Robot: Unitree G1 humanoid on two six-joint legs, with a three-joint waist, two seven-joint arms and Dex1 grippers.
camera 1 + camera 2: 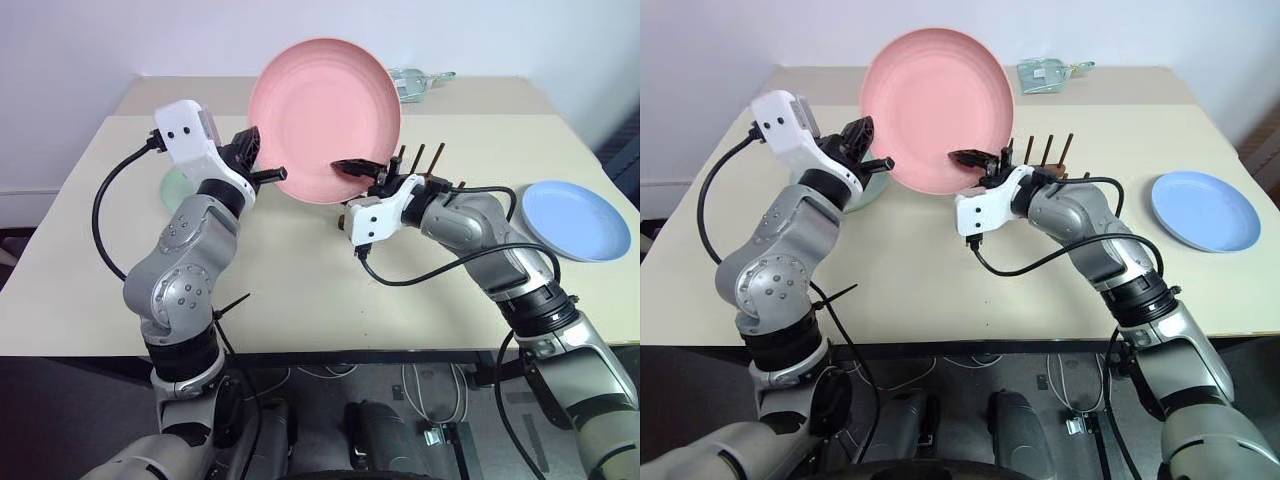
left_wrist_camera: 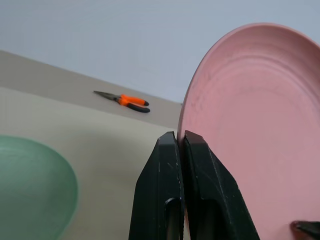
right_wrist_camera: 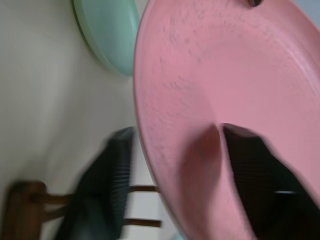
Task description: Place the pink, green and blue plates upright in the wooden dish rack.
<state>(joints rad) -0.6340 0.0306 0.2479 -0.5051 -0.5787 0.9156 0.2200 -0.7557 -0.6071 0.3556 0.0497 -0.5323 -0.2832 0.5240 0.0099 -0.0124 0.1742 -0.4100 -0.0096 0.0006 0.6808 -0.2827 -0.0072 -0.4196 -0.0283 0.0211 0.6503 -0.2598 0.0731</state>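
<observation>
The pink plate is held up on edge above the table, its hollow face toward me. My left gripper is shut on its lower left rim, the black fingers pinched together at the edge. At the plate's lower right rim is my right gripper. Behind my left arm the green plate lies flat on the table. The blue plate lies flat at the far right. Right behind my right gripper stands the wooden dish rack, its pegs upright and partly hidden by the wrist.
Orange-handled pliers lie on the far part of the table. A clear packet sits at the back, right of the pink plate. A black cable loops above the table along my right arm.
</observation>
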